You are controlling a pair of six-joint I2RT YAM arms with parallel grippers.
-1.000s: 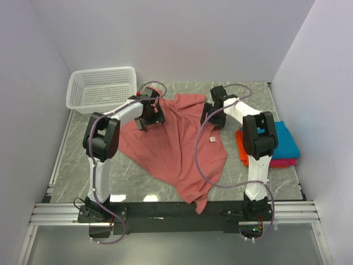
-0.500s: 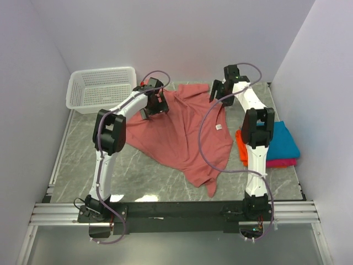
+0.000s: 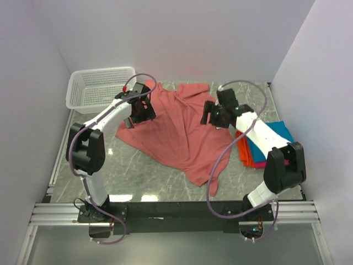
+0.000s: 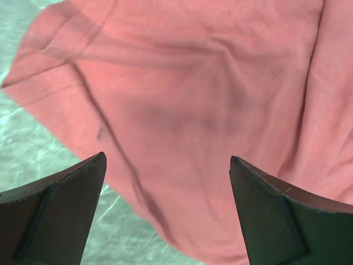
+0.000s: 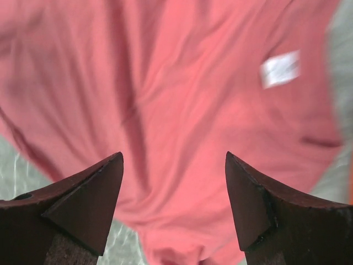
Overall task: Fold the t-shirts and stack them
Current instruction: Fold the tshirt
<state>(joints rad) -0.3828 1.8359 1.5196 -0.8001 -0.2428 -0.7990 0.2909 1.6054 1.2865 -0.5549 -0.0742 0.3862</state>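
Salmon-red t-shirt (image 3: 185, 138) rumpled on the worktop (image 3: 143, 176) beneath the left claw (image 4: 166, 161) and right claw (image 5: 174, 157), both spread and empty; pinching matching corners and drawing them apart evenly should flatten it for folding.

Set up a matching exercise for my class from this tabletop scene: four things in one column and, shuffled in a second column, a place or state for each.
Column one
1. salmon-red t-shirt
2. white mesh basket
3. folded t-shirts
4. left gripper

Column two
A. far left corner
B. stacked at the right side
C. spread rumpled in the middle
D. open, over red cloth

Pairs: 1-C, 2-A, 3-B, 4-D
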